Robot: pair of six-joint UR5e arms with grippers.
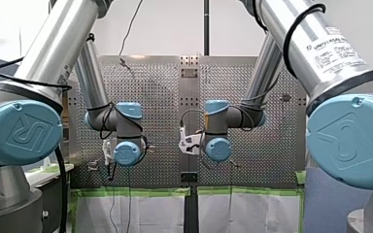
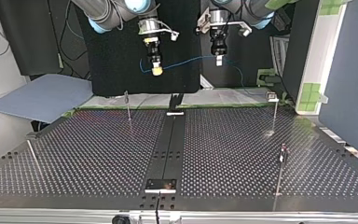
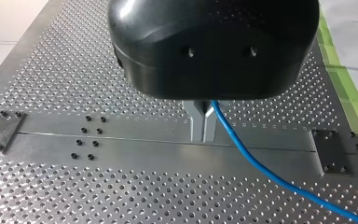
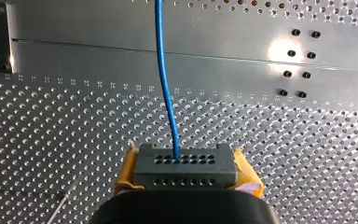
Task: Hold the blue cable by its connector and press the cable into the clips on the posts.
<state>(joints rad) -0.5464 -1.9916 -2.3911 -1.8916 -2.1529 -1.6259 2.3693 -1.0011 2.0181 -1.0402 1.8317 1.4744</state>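
Checking the front view, you see both arms poised above the perforated table (image 1: 272,145). In the top view the blue cable (image 2: 191,59) runs between them, well above the posts (image 2: 128,106); lower both ends evenly and hold it taut. In the left wrist view your left end effector (image 3: 204,122) pinches the cable, fingers narrow. In the right wrist view the right end effector (image 4: 186,170) clamps the connector (image 4: 185,161); keep that grip square.

Perforated table (image 4: 51,140) of brushed metal; blue cable (image 4: 164,84) smooth, plastic-sheathed; connector (image 4: 185,167) matt dark plastic.
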